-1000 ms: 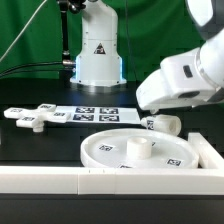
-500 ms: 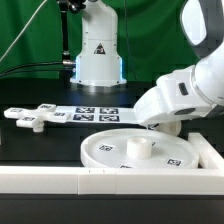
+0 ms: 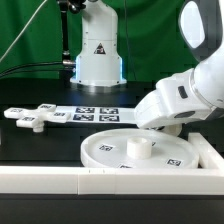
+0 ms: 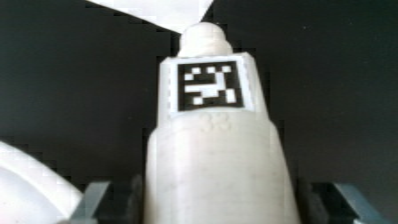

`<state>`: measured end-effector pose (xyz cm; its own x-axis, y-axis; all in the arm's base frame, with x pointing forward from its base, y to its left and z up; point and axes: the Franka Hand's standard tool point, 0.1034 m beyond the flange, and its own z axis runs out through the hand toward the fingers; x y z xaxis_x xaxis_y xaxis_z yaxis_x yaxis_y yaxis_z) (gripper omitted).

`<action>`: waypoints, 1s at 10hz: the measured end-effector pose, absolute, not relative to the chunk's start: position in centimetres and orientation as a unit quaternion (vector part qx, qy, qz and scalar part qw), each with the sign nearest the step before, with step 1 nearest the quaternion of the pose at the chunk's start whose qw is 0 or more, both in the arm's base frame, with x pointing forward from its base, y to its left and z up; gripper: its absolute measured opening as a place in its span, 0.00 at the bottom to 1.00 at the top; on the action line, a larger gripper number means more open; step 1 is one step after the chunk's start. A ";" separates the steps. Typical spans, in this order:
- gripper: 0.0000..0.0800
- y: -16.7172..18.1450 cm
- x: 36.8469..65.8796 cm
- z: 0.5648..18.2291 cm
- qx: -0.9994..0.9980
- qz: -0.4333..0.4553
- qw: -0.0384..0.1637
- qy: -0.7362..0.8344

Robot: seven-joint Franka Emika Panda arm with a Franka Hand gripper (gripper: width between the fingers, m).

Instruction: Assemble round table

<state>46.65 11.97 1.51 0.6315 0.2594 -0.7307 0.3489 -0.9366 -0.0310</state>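
Claw (image 4: 221, 203) is straddling the leg (image 4: 217, 130), with one dark finger (image 4: 111, 200) showing on each side of it in the wrist view. Only the finger ends are appearing, cut off at the frame edge. Whether they are pressing the leg or standing just off it, I cannot tell. Leg is lying lengthwise between them on the black table (image 4: 54, 90), its square marker facing the camera.

In the exterior view the arm (image 3: 180, 95) is sitting low at the exterior view's right, just behind the far right rim of the disc (image 3: 110, 152). Its white bulk is hiding the claw, and the leg's round end is showing under it. In the wrist view, a white curve beside one finger is looking like the disc rim. A white shape past the leg's far end is cut off and unreadable.

Cross piece (image 3: 35, 118) is lying at the exterior view's left, apart from the disc. Marker board (image 3: 95, 113) is lying mid-frame. White wall (image 3: 60, 181) is running along the lower edge. Green curtain (image 3: 30, 40) is hanging behind, and the robot base (image 3: 97, 55) is standing upper centre.
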 end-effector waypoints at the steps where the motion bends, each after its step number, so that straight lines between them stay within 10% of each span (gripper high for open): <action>1: 0.51 12.0 46.7 1.5 0.901 -0.395 0.055 0.173; 10: 0.51 9.6 48.5 8.6 0.876 -0.428 0.027 0.223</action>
